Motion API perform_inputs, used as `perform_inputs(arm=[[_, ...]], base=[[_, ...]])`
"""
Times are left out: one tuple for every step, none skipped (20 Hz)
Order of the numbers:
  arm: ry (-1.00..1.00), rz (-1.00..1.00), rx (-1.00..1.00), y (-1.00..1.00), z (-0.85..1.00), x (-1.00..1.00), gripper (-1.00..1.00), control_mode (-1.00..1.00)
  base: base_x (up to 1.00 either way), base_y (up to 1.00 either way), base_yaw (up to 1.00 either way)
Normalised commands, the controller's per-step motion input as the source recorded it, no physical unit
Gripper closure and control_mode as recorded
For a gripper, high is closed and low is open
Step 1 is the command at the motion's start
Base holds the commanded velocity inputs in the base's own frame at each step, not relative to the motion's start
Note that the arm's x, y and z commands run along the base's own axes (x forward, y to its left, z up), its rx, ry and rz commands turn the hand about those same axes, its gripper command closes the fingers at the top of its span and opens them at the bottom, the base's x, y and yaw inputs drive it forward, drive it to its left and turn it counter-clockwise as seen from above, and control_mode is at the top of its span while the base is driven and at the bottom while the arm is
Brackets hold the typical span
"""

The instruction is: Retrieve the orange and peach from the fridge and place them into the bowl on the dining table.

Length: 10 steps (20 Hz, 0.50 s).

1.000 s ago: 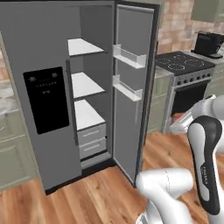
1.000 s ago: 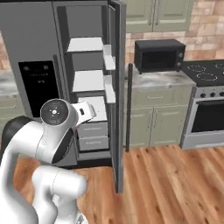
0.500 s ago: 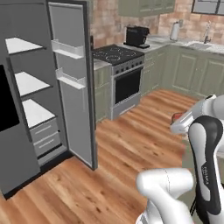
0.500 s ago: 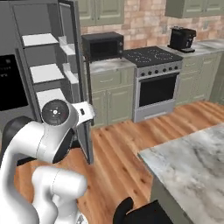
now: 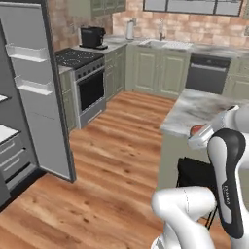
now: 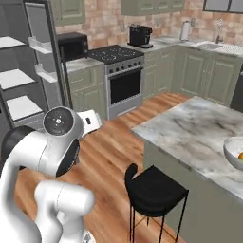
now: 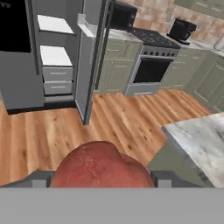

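A: What is the gripper (image 7: 101,179) holding?

B: In the hand view its two dark finger tips stand at the bottom of the frame, and the peach (image 7: 100,168) sits between them. The jaws are closed on this pinkish-red fruit. In the left base view a small red part of it shows at the right middle of the frame, just behind the white arm.

A: Where is the fridge (image 5: 34,97)?

B: At the left edge of the left base view. Its right door stands open, and white shelves are seen inside. In the hand view it is in the upper left.

A: And the dining table (image 6: 190,137)?

B: In the right base view its marble top fills the right middle of the frame, with a black stool (image 6: 152,187) in front of it. The bowl (image 6: 234,153) stands on the top at the right edge, partly cut off. A small bright spot inside it looks like the orange (image 6: 241,156).
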Motion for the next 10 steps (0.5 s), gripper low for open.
perform_inputs(arm=[[0.0,0.0,0.0,0.0,0.0,0.0,1.0,1.0],[0.0,0.0,0.0,0.0,0.0,0.0,1.0,1.0],[0.0,0.0,0.0,0.0,0.0,0.0,1.0,1.0],[0.0,0.0,0.0,0.0,0.0,0.0,1.0,1.0],[0.0,0.0,0.0,0.0,0.0,0.0,1.0,1.0],[0.0,0.0,0.0,0.0,0.0,0.0,1.0,1.0],[0.0,0.0,0.0,0.0,0.0,0.0,1.0,1.0],[0.0,0.0,0.0,0.0,0.0,0.0,1.0,1.0],[0.0,0.0,0.0,0.0,0.0,0.0,1.0,1.0],[0.0,0.0,0.0,0.0,0.0,0.0,1.0,1.0]], base=[[-1.0,0.0,-0.48],[-1.0,0.0,-0.48],[-1.0,0.0,-0.48],[-1.0,0.0,-0.49],[-1.0,-0.2,-0.53],[-0.86,-0.34,-0.55],[-0.68,-0.49,-0.56],[-0.38,-0.62,-0.6],[-0.14,-0.79,-0.62],[0.0,-0.97,-0.62]])
